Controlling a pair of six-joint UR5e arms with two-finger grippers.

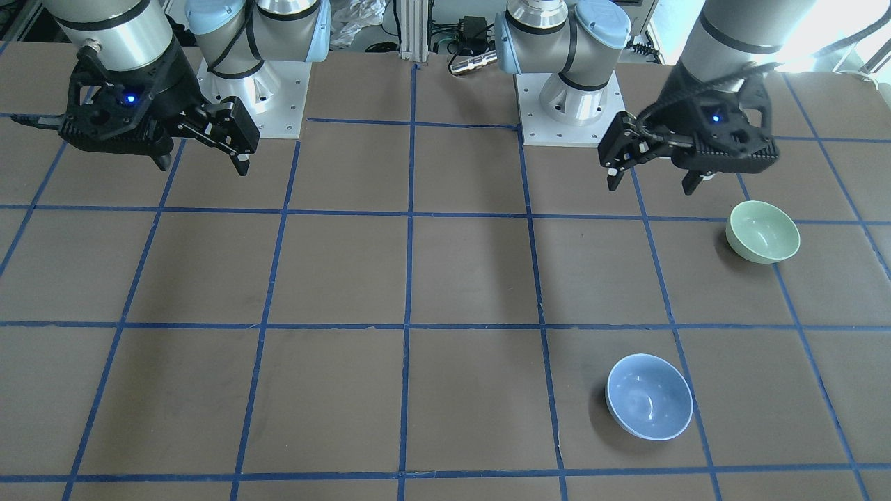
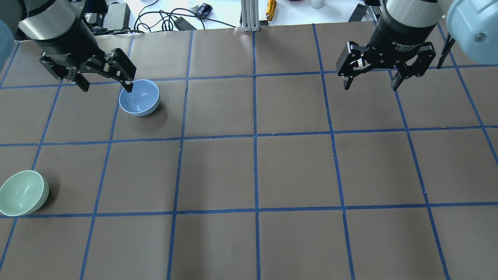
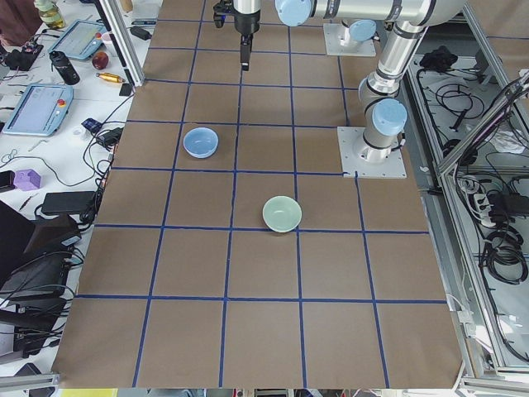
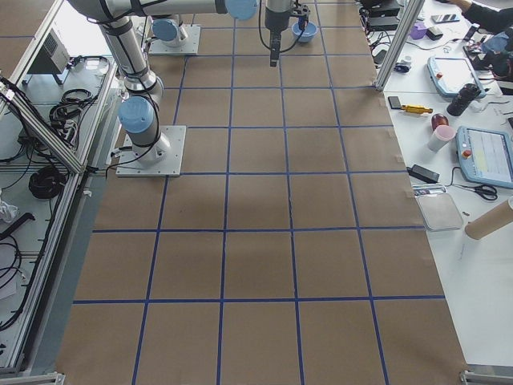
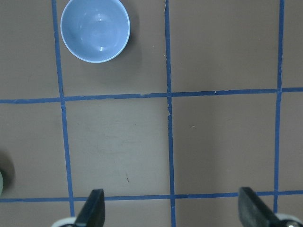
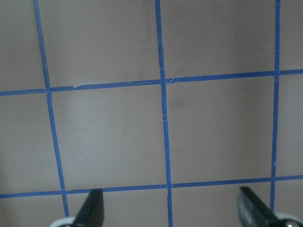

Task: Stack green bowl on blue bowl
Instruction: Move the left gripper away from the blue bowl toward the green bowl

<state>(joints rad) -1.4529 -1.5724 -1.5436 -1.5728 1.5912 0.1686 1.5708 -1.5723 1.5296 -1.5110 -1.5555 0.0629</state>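
Observation:
The green bowl (image 2: 22,193) stands upright at the table's near left edge; it also shows in the front view (image 1: 763,231), the left view (image 3: 282,213) and as a sliver in the left wrist view (image 5: 1,182). The blue bowl (image 2: 139,97) stands upright farther out, about one and a half grid squares away; it also shows in the front view (image 1: 649,396) and the left wrist view (image 5: 96,29). My left gripper (image 2: 106,88) is open and empty, high above the table beside the blue bowl. My right gripper (image 2: 370,87) is open and empty, high over the right half.
The brown table carries a blue tape grid (image 2: 255,136). The two arm bases (image 1: 250,90) (image 1: 571,97) stand on its robot side. Cables and devices (image 2: 163,15) lie beyond the far edge, and tablets (image 3: 45,107) are on a side bench.

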